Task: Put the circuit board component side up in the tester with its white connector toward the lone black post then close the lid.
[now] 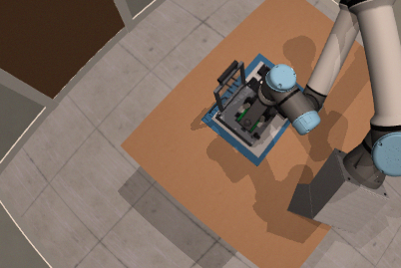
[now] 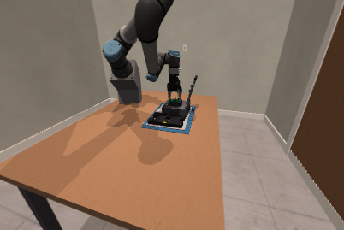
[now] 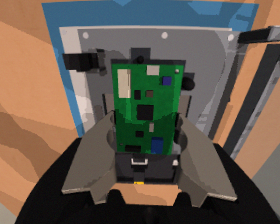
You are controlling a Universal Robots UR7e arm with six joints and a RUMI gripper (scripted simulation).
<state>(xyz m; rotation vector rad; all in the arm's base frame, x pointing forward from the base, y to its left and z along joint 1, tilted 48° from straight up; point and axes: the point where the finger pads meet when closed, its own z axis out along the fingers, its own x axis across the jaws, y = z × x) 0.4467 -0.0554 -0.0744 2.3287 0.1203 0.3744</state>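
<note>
The green circuit board (image 3: 145,102) (image 2: 174,101) lies component side up between the jaws, low over the grey tester (image 3: 103,45) (image 2: 175,109). My gripper (image 3: 145,112) (image 2: 174,97) is shut on its long edges in the wrist view. The cream connector (image 3: 123,83) is near the board's top left corner. A round black post (image 3: 188,83) stands just right of the board; another dark knob (image 3: 140,59) is at its top edge. I cannot tell whether the pins pass through the holes. The lid (image 1: 228,81) (image 2: 192,91) stands open.
A black catch (image 3: 83,61) sits on the tester's left in the wrist view. A black unit with a yellow mark (image 2: 166,120) lies in front of the tester in the exterior view. A blue-bordered mat (image 1: 257,160) lies under everything. The raised lid frame is close to the right jaw.
</note>
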